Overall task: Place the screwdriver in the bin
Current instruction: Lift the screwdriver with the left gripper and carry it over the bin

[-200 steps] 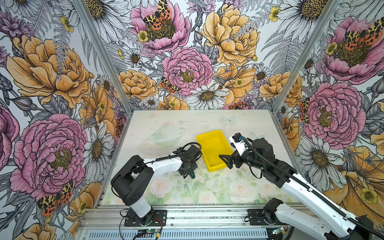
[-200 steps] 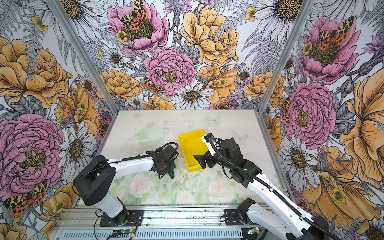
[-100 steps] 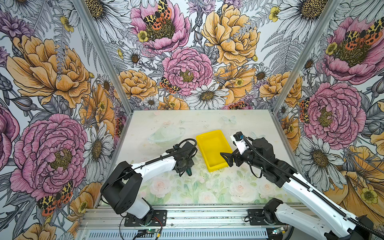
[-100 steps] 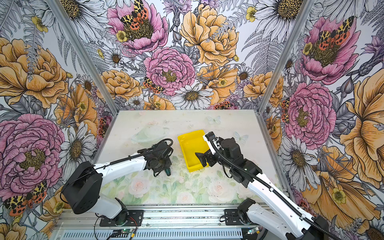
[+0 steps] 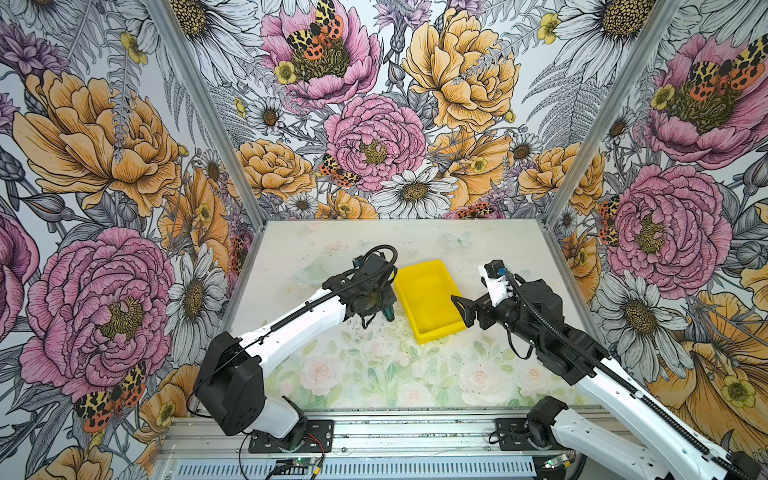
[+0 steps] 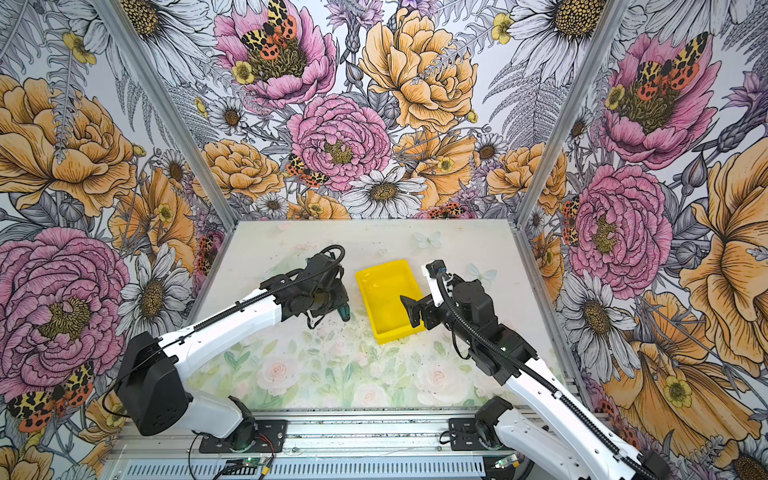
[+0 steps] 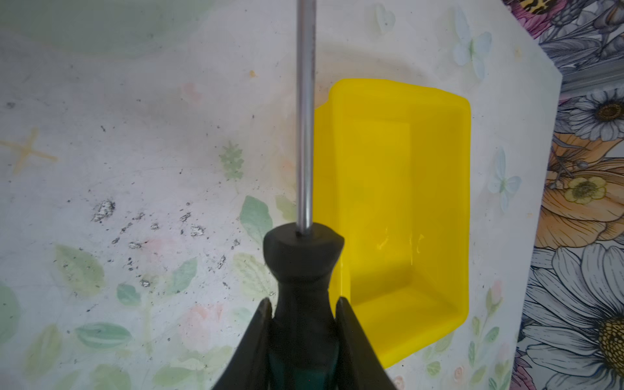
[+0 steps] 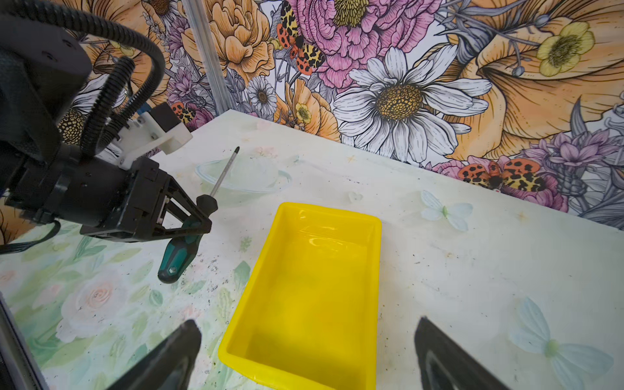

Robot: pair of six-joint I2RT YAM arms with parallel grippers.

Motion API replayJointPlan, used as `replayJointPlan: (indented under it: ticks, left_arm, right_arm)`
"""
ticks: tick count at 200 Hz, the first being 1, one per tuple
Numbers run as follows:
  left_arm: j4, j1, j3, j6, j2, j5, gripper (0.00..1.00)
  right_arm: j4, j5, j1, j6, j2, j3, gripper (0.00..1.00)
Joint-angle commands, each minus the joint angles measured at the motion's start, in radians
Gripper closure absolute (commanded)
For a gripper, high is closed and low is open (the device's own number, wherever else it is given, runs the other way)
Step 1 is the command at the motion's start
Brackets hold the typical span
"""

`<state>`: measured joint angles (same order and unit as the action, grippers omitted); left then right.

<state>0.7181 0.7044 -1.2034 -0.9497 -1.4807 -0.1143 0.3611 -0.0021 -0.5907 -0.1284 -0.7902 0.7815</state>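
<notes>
The right gripper (image 5: 460, 311) is hovering with its jaws spread wide at the four o'clock corner of the bin (image 5: 428, 291), which is sitting mid-table (image 5: 374, 374). At the bin's nine o'clock, just outside its long wall, the left gripper (image 7: 302, 305) is clamping the screwdriver (image 8: 179, 255) by its handle, with the shaft pointing toward about twelve o'clock.

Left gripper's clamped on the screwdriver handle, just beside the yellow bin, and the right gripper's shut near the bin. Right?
Not quite. The right gripper is open: the right wrist view shows its fingers wide apart near the bin. The rest stands: the left gripper is clamped on the screwdriver handle, just beside the bin.
</notes>
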Motion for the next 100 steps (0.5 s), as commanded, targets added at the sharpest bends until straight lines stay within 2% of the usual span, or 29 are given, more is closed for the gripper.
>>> replayJointPlan:
  ticks: [1,100]
  left_arm:
    - [0.003,0.032,-0.073,0.069,-0.054,0.042,0.94]
    - [0.001,0.090,-0.279,0.244,-0.298,0.127,0.95]
  right_arm:
    - [-0.007,0.063,-0.004,-0.032,0.029,-0.023,0.01]
    - [-0.004,0.114,-0.001,-0.097,0.136,-0.105,0.01]
